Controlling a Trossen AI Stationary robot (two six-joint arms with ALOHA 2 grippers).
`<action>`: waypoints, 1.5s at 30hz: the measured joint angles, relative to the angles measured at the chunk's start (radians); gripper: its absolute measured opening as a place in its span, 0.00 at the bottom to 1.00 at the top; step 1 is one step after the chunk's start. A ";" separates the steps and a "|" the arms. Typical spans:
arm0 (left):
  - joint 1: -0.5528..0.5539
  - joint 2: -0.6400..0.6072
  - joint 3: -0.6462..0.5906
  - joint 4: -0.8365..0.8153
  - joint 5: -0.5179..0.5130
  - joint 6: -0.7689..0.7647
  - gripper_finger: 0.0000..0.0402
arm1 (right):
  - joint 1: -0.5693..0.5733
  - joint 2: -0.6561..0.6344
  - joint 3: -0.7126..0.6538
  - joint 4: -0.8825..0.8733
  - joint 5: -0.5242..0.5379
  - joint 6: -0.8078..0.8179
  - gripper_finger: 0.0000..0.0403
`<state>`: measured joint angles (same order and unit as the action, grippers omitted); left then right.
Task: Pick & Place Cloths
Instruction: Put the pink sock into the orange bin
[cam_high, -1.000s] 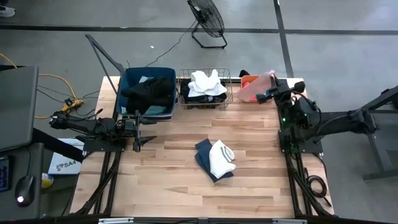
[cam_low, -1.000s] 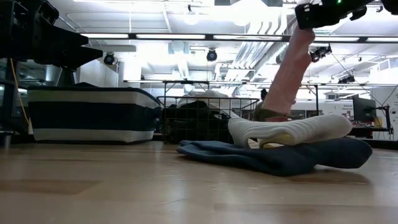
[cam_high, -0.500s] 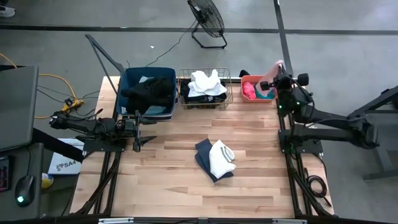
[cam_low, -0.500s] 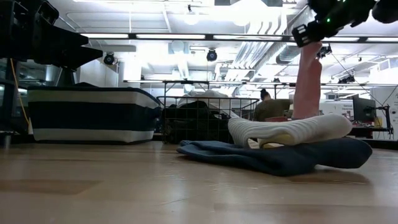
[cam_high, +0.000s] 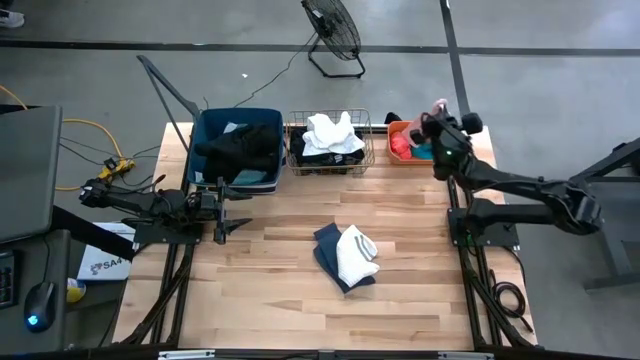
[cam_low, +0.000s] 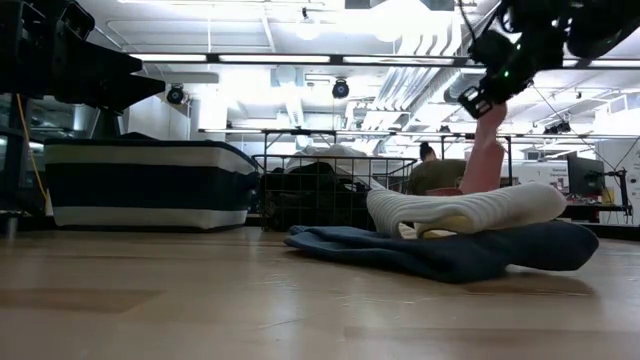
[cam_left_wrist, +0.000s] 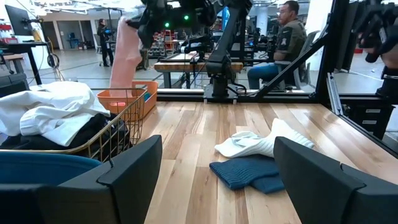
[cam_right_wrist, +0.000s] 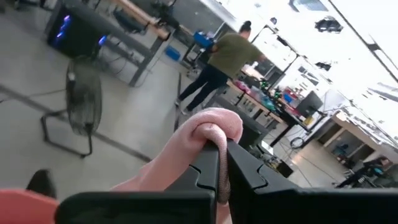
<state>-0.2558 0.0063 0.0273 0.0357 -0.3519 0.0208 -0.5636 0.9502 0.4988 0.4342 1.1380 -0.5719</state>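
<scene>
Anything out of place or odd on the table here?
Nothing damaged or spilled. A white cloth lies on a blue cloth mid-table, outside any bin. The right gripper, shut on a pink cloth, holds it over the coral tub. The left gripper waits, open.

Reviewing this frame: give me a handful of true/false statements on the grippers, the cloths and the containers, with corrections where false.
1. The right gripper is shut on a pale pink cloth above the coral tub. True.
2. The left gripper holds a black cloth. False: it is open and empty, waiting at the table's left side near the blue tub.
3. A white cloth lies on a slate blue cloth in the middle of the table. True.
4. The wire basket is empty. False: it holds white and dark cloths.
5. The blue tub holds a black cloth. True.
</scene>
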 joint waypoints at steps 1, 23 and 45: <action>0.000 0.000 0.000 0.000 0.000 0.000 0.75 | -0.002 0.013 0.000 -0.020 -0.011 0.020 0.01; 0.000 0.000 0.000 0.000 0.000 0.000 0.75 | -0.203 0.170 0.000 -0.527 -0.324 0.865 0.01; 0.000 0.000 0.000 0.000 0.000 0.000 0.75 | -0.203 0.368 0.000 -0.531 -0.435 1.209 0.01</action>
<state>-0.2557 0.0061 0.0273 0.0357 -0.3519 0.0204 -0.7662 1.3177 0.4988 -0.0963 0.7030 0.6374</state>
